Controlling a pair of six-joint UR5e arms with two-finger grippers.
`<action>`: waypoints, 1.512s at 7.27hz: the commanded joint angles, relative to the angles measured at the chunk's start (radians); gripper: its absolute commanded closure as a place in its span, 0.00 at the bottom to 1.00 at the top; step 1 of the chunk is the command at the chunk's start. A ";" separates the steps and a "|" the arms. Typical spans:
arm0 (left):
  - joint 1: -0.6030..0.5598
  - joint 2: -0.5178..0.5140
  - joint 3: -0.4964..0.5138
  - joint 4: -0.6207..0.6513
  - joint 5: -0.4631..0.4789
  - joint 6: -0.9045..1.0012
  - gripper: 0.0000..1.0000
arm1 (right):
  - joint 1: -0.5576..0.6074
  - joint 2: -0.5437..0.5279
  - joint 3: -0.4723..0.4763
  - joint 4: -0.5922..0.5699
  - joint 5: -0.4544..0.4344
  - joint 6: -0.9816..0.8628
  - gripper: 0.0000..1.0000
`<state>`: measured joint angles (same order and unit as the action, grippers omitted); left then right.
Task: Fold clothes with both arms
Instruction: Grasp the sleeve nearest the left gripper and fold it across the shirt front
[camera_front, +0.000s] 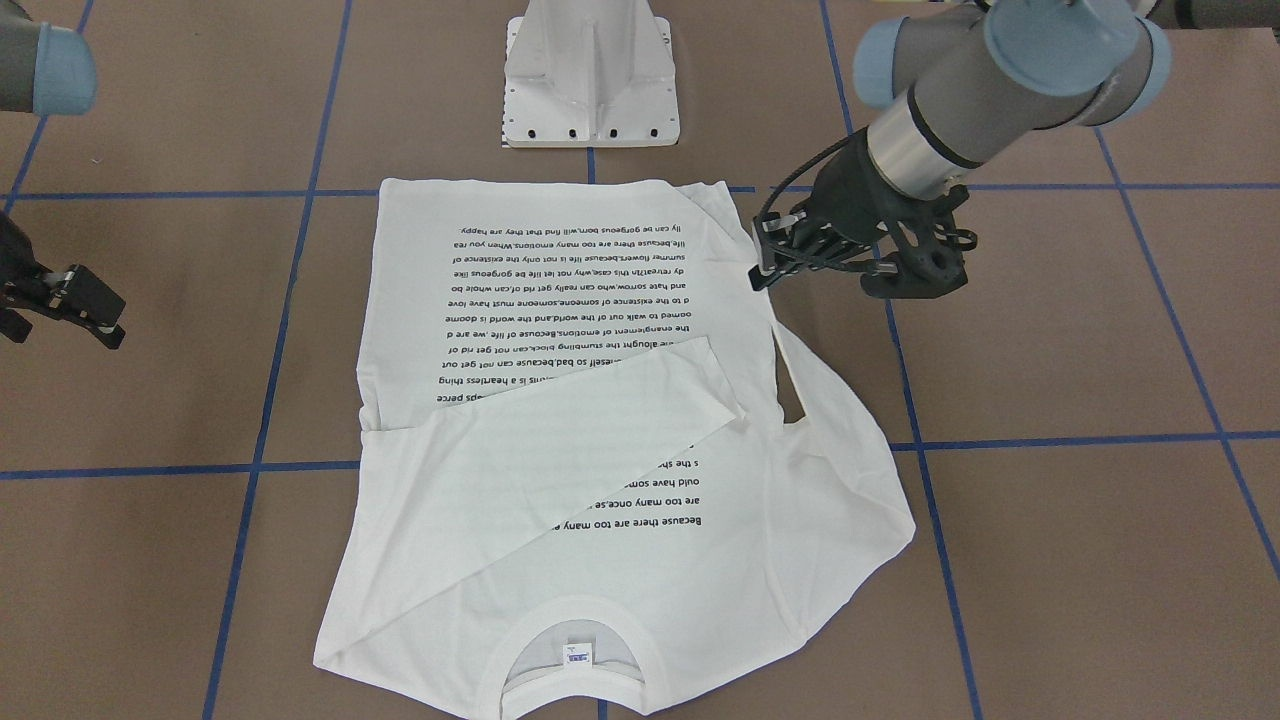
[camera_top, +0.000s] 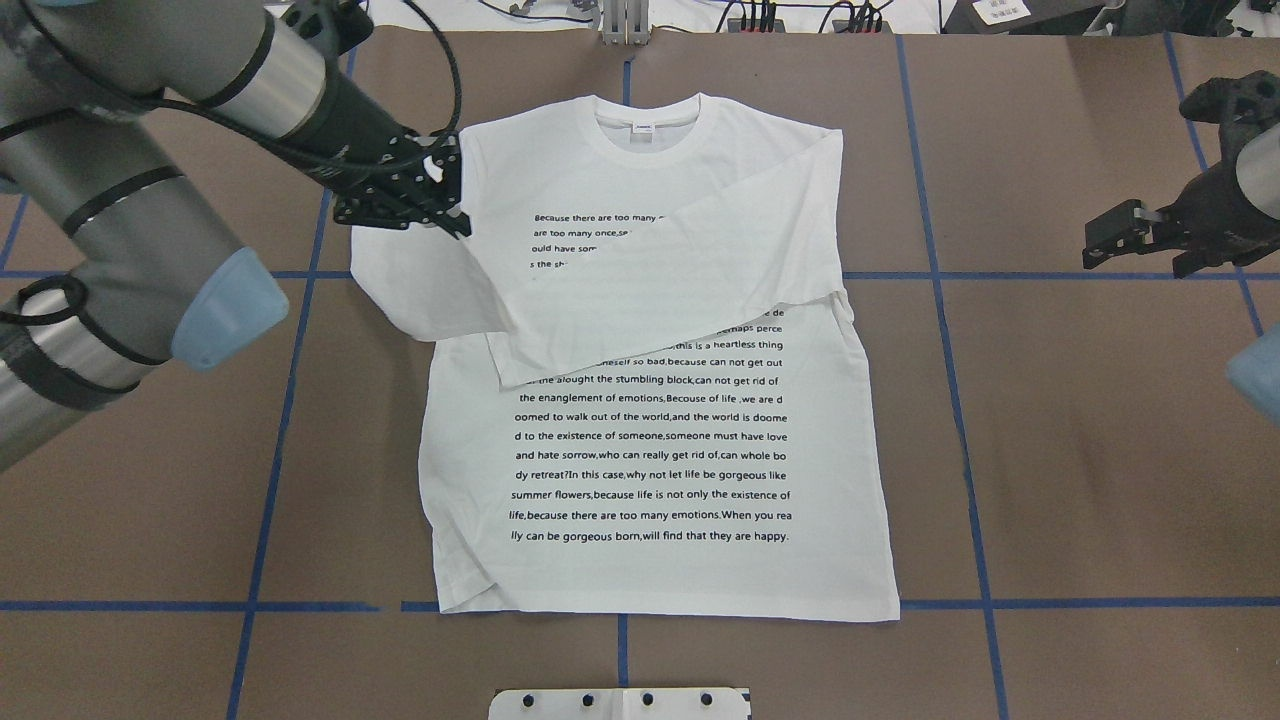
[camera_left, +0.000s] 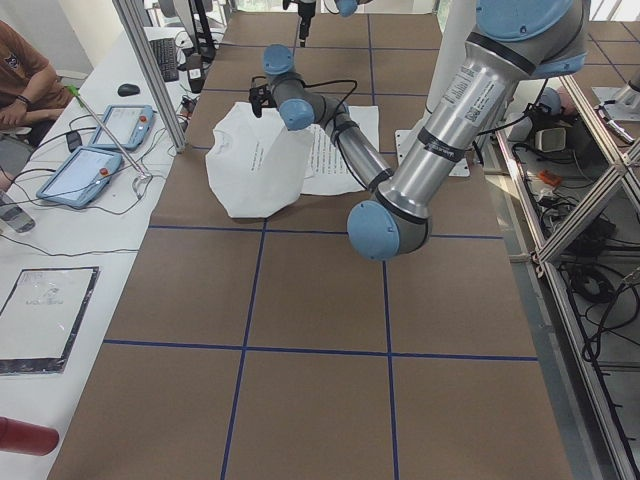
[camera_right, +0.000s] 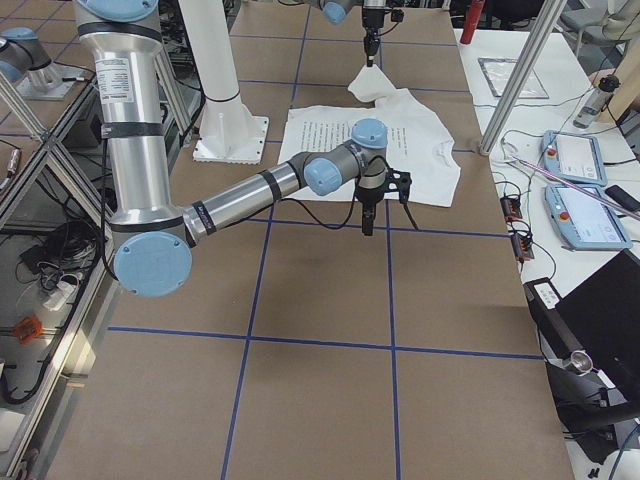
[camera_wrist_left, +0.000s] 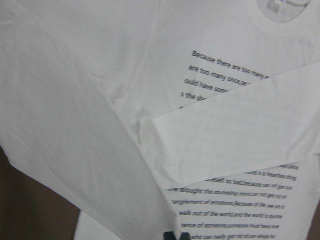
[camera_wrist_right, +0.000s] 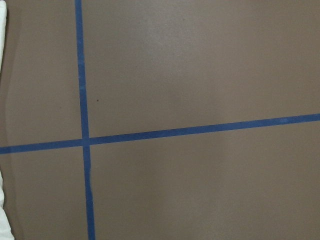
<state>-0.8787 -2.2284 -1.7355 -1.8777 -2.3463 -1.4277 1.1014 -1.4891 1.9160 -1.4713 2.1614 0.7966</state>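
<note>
White long-sleeved shirt (camera_top: 650, 450) lies flat, print up, on a brown table (camera_top: 1050, 450). The left gripper (camera_top: 445, 200) is clamped on its raised left sleeve (camera_top: 430, 290); the right gripper (camera_top: 1138, 250) hangs well aside, fingers apart, empty. Cloth looks light and limp: best pinched at cuffs or hems.

White pedestal base (camera_front: 590, 100), blue tape (camera_wrist_right: 82, 75), perhaps tablets (camera_left: 78, 176)

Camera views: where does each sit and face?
Front-facing: across brown blue-taped table, looking down at white long-sleeved text-printed shirt; left hand on view's right.
Overhead: behind robot; right hand too.
Exterior left: table's end; left arm near.
Exterior right: opposite end; right arm near.
Left wrist: shirt close-up.
Right wrist: mostly table.
Front-facing and overhead share the shirt, mirrored.
</note>
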 joint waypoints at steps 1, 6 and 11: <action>0.119 -0.191 0.179 -0.144 0.186 -0.159 1.00 | 0.035 -0.025 0.000 0.002 0.034 -0.043 0.01; 0.341 -0.424 0.573 -0.428 0.501 -0.212 1.00 | 0.046 -0.079 0.000 0.074 0.057 -0.046 0.01; 0.415 -0.465 0.668 -0.521 0.585 -0.215 0.58 | 0.046 -0.079 -0.006 0.074 0.054 -0.042 0.01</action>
<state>-0.4735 -2.6812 -1.0824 -2.3883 -1.7729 -1.6412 1.1477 -1.5689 1.9134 -1.3975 2.2168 0.7518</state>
